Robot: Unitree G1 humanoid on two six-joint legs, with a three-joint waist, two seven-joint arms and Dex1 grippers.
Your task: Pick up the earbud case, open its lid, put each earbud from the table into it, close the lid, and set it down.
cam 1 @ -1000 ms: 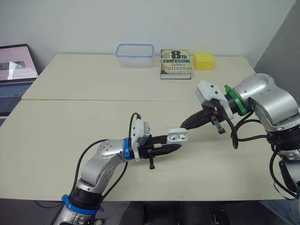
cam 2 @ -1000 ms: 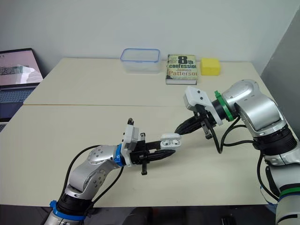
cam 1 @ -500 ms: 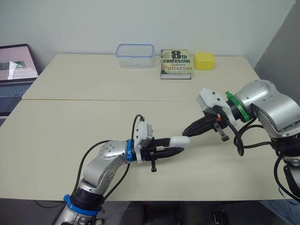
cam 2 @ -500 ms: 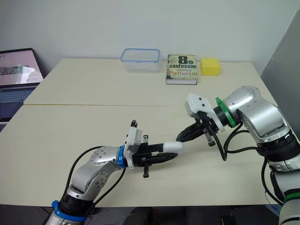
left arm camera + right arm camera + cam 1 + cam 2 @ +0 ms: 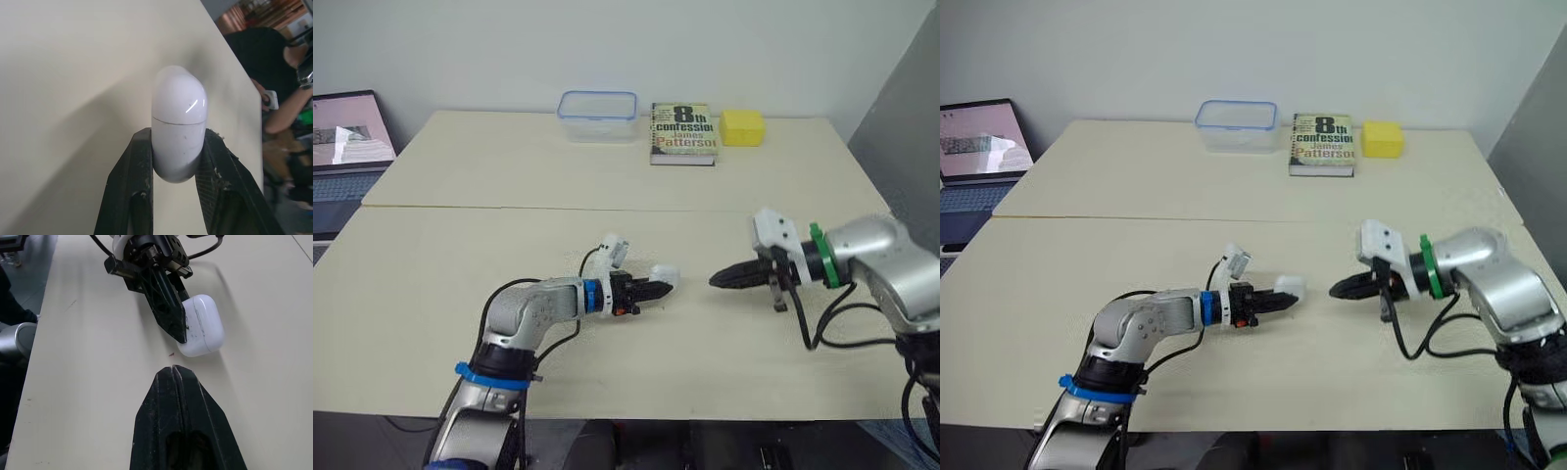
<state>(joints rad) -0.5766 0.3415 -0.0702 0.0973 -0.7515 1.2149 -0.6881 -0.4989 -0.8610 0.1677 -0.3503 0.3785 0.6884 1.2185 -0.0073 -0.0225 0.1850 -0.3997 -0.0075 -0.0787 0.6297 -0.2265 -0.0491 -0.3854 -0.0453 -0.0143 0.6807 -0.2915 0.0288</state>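
Note:
The white earbud case (image 5: 664, 275) has its lid closed and sits low over the table's front middle. My left gripper (image 5: 651, 287) is shut on its lower half, black fingers (image 5: 134, 166) pressing both sides of the case (image 5: 178, 122). I cannot tell whether the case touches the tabletop. My right gripper (image 5: 717, 280) is shut and holds nothing. It points at the case from the right with a small gap between them. In the right wrist view its tips (image 5: 175, 377) lie just short of the case (image 5: 203, 330) and the left gripper (image 5: 168, 313).
At the table's far edge stand a clear plastic container (image 5: 597, 115), a book (image 5: 682, 132) and a yellow block (image 5: 742, 126). A laptop (image 5: 347, 137) stands at the far left. A person (image 5: 274, 73) sits beyond the table's edge.
The case's lid, open a second ago, is closed. My left gripper has lowered the case toward the table. My right gripper has pulled back to the right, away from the case.

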